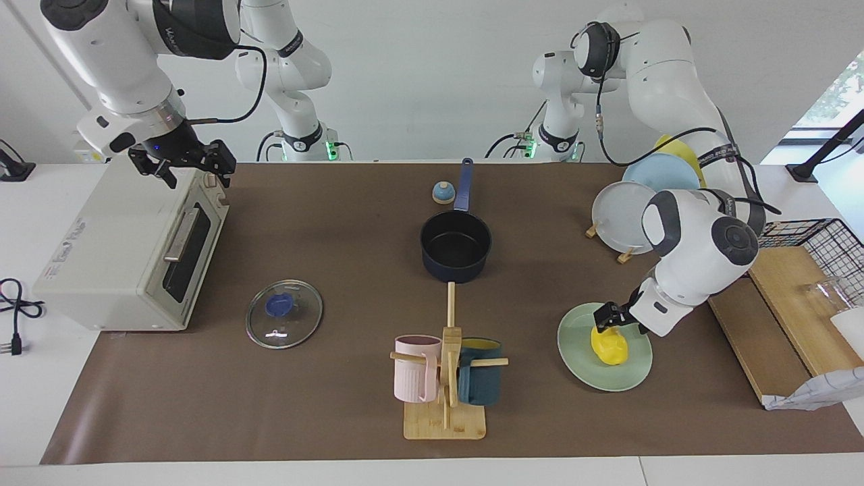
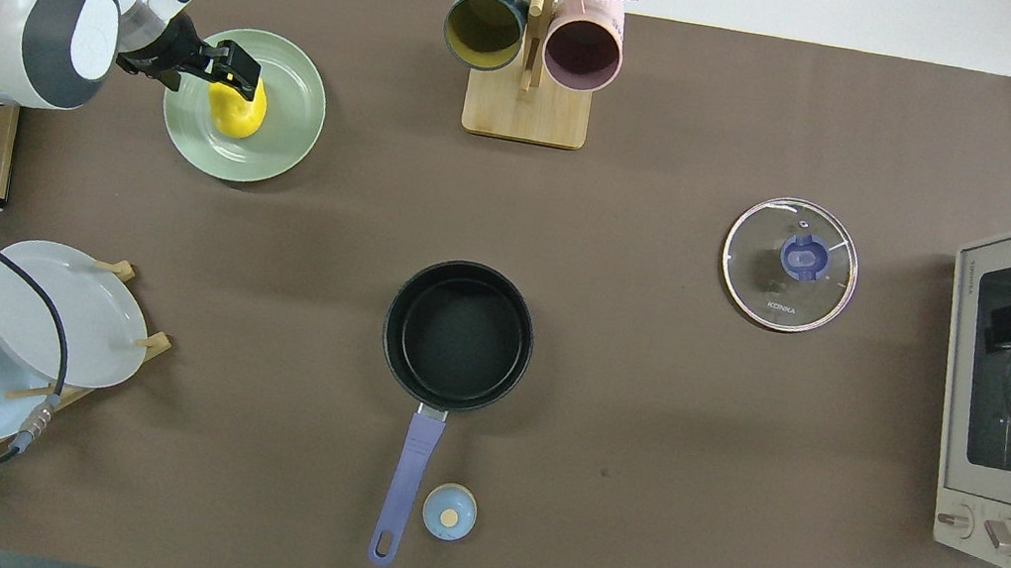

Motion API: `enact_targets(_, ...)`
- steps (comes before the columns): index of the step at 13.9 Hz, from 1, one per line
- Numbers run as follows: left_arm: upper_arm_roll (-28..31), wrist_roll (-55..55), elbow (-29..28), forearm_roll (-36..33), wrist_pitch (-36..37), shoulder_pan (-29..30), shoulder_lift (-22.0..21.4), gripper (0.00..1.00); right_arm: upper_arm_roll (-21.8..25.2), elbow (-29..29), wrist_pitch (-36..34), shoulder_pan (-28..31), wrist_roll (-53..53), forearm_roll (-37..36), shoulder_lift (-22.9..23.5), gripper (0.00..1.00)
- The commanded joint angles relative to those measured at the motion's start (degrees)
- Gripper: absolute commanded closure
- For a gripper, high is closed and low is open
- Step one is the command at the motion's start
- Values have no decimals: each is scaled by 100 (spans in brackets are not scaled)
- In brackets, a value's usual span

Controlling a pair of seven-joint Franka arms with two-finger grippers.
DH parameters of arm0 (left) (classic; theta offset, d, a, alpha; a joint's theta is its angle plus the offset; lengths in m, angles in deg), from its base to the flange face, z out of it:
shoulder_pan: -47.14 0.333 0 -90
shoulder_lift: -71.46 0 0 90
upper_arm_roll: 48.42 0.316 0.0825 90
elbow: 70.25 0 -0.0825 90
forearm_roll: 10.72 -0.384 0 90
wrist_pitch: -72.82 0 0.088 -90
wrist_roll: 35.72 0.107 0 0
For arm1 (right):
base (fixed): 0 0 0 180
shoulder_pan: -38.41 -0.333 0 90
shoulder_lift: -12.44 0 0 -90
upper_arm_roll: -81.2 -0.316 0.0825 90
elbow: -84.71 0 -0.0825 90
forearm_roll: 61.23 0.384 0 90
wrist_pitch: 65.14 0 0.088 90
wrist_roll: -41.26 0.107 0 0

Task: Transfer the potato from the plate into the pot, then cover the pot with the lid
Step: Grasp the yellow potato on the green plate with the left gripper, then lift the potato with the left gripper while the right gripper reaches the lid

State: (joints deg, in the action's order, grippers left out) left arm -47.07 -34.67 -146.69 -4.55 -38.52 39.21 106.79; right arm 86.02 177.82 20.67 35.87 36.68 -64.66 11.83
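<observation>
**Grasping the potato on the plate**

Work from the pot (image 1: 455,244), empty at mid-table, back to the plate (image 1: 580,361), farther from the robots toward the left arm's end. The potato (image 1: 611,346) lies on it. Your left gripper (image 1: 609,318) is right over the potato, jaws apart. Straddle its short axis, seat low, then close gently. The right gripper (image 1: 191,165) waits open over the toaster oven (image 1: 101,250). The lid (image 1: 284,314) lies flat beside the oven.

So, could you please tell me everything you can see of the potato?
The potato is a small, glossy, bright yellow oval lump, plastic-looking, lying on the mint-green plate toward the left arm's end of the table. The open left gripper is right over it; actual contact cannot be told. Nothing else touches it.
</observation>
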Motion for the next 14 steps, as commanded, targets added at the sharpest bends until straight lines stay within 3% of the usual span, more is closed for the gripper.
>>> enact_targets(1, 76, -79, -19, -72, -439, -77, 105, 0, -42, 138, 102, 95, -96, 71, -115, 0)
enact_targets(8, 94, -349, -555, -99, -993, -112, 44, 0, -60, 138, 241, 43, -122, 210, -106, 0)
enact_targets(13, 94, -474, -644, -134, -1179, -112, 44, 0, -86, 673, 1480, -123, -105, 466, -54, 0)
enact_targets(14, 94, -500, -679, -134, -1257, -112, 44, 5, -86, 761, 1656, -203, -96, 466, -1, 0)
